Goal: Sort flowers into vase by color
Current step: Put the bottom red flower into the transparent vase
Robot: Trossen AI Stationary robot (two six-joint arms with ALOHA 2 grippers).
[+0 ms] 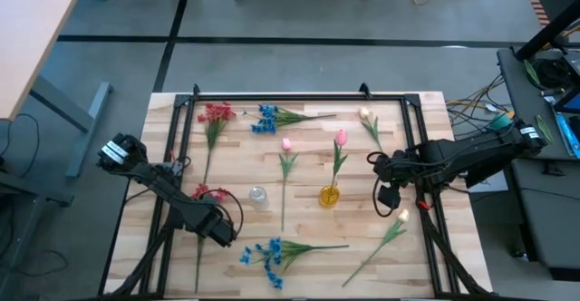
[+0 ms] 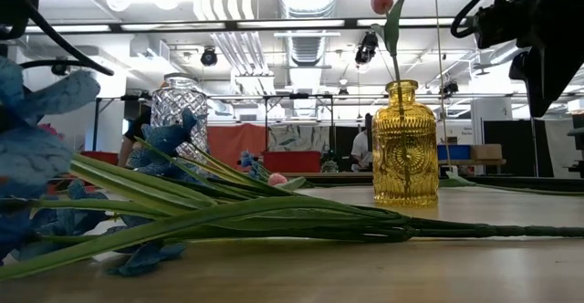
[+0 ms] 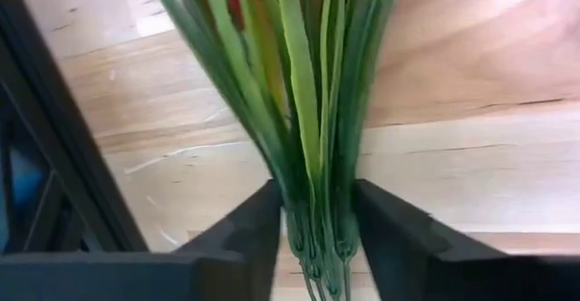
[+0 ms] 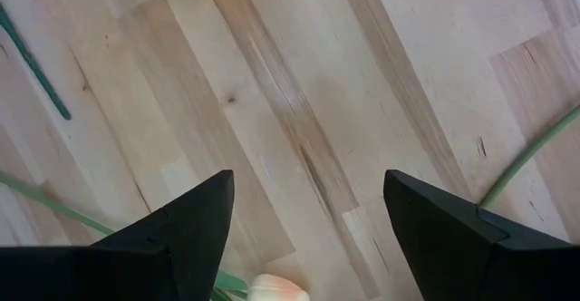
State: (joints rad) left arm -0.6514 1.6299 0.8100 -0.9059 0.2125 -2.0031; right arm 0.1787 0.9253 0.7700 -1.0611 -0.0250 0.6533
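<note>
My left gripper point(image 1: 210, 221) is low at the table's near left, closing on a red blossom spray point(image 1: 203, 193) whose green stem point(image 1: 198, 260) runs toward the near edge. My right gripper point(image 4: 308, 237) is open and empty just above a cream tulip bud point(image 1: 401, 214), which also shows in the right wrist view point(image 4: 272, 288); the tulip lies flat on the table. A yellow vase point(image 1: 329, 195) stands mid-table and holds a pink tulip point(image 1: 341, 138). A clear vase point(image 1: 258, 197) stands to its left. My left gripper is closing on the red spray's bundle of green leaves and stems point(image 3: 313, 206) between its two fingers point(image 3: 249, 233), just below the blossoms. The fingers slant down from the table's left side and lie across the stems. Whether the flower is clear of the table does not show.
More flowers lie on the wooden table: a red spray point(image 1: 216, 112), a blue spray point(image 1: 267, 118) and a cream tulip point(image 1: 366, 115) along the far side, a pink tulip point(image 1: 286, 143) in the middle, a blue spray point(image 1: 267, 251) near the front. A black frame point(image 1: 299, 97) edges the table.
</note>
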